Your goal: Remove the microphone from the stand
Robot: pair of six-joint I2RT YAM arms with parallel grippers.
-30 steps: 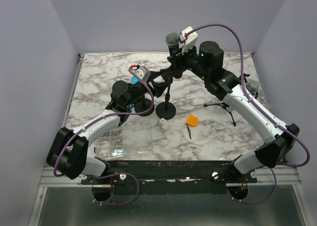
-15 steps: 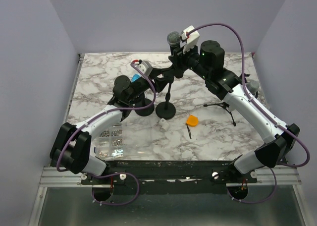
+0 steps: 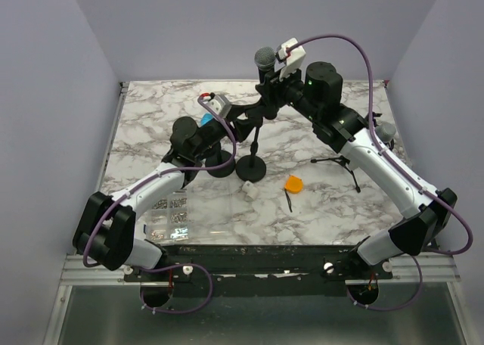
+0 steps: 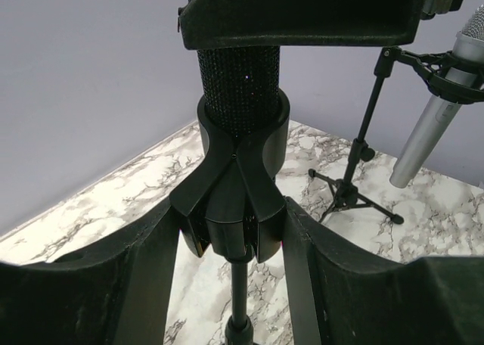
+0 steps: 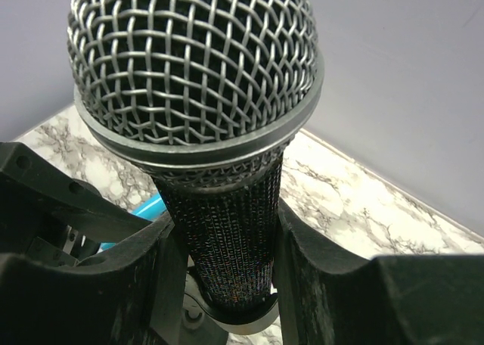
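- The marble table (image 3: 151, 118) carries everything, with both arms reaching over it from the near edge.
- The right arm (image 3: 378, 163) stretches up and in toward the far middle. The left arm (image 3: 151, 186) reaches to the same spot, lower down.
- The stand (image 3: 252, 168) rises upright from a round black base near the table's middle, and its clip (image 4: 238, 201) sits at the top.
- A tripod (image 4: 352, 186) stands well to the right, holding a silver microphone (image 4: 435, 125) tilted in its own mount.
- The microphone (image 5: 197, 65) sits in the clip, mesh head up, high above the far part of the table. Its dark handle goes down into the clip's collar.
- The right gripper (image 5: 223, 247) pinches the microphone handle just under the head, one finger pressed against each side.
- The left gripper (image 4: 234, 231) pinches the stand at its clip, with its fingers (image 4: 144, 269) tight against both sides below the collar.
- An orange piece (image 3: 293, 184) lies to the right of the stand's base, apart from it.
- A white cube (image 3: 248, 190) rests just in front of the base.
- A blue item (image 3: 206, 120) shows behind the left wrist, mostly hidden.
- Small metal bits (image 3: 170, 216) lie in a clear compartment box near the left front edge.
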